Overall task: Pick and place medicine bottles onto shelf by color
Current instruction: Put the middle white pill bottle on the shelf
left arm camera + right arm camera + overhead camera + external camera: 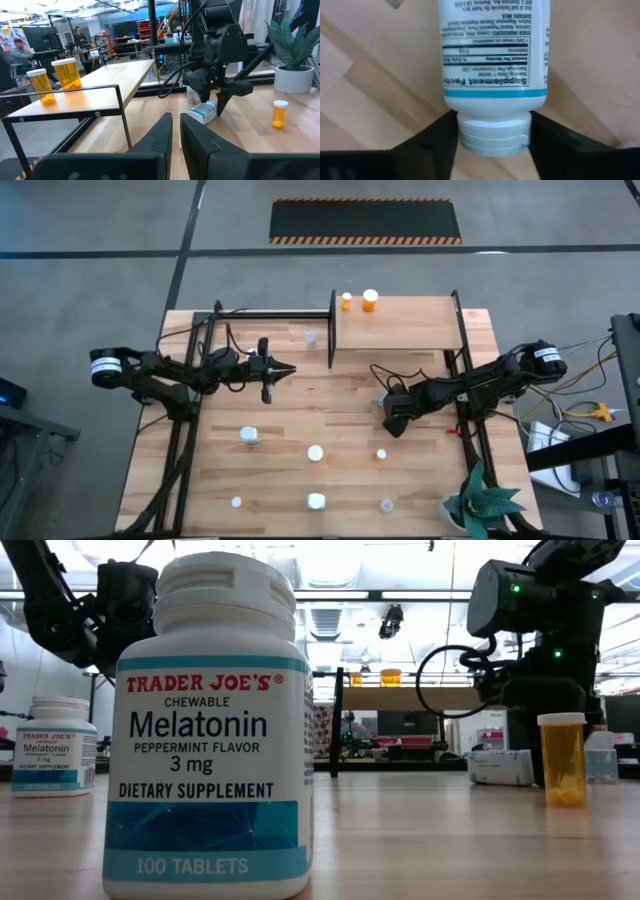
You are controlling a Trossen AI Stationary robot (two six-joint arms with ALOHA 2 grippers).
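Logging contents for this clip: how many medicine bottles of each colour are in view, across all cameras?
Orange bottles: 3 (two on the shelf, one on the table)
White bottles: 3 (one lying on its side)
Bottles of clear or unclear colour: 5
Total: 11

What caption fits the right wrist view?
Right gripper fingers straddle the cap of a lying white melatonin bottle.
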